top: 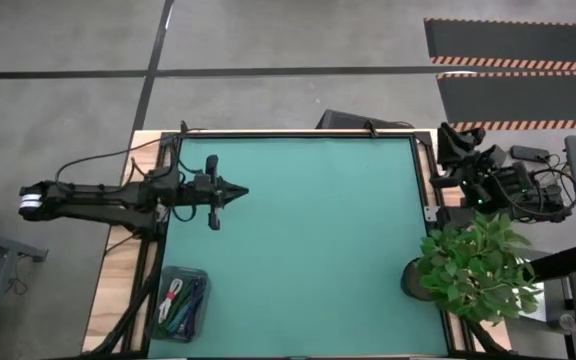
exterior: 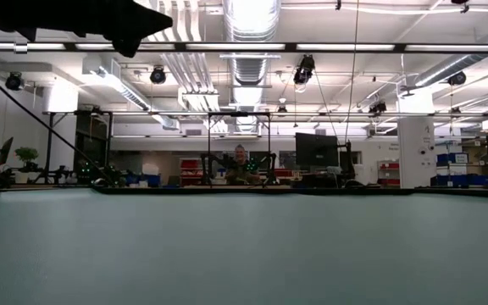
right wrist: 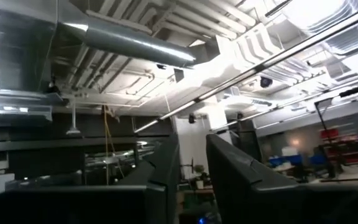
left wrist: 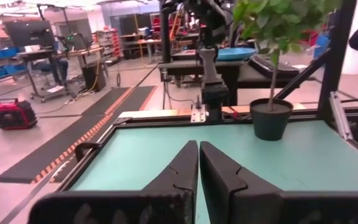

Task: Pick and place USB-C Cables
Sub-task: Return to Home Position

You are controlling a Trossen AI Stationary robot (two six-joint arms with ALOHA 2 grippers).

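Note:
The USB-C cables lie bundled inside a clear plastic container [top: 181, 302] that rests on the teal mat [top: 308, 240] at its near left corner. One bundle is white with a red tie [top: 172, 294]; teal and dark ones [top: 194, 300] lie beside it. My left gripper [top: 242, 190] [left wrist: 198, 149] hovers above the mat's far left part, pointing level toward the right edge, shut on nothing, well clear of the container. My right arm [top: 483, 175] is folded back beyond the mat's right edge; its gripper [right wrist: 192, 152] tilts up at the ceiling, with a narrow gap between the fingers and nothing in it.
A potted plant [top: 473, 265] [left wrist: 272, 118] stands at the mat's near right corner. Black wires and gear [top: 538, 185] sit past the right edge, and a dark device [top: 343, 120] at the far edge. A person [exterior: 241, 158] sits in the room behind.

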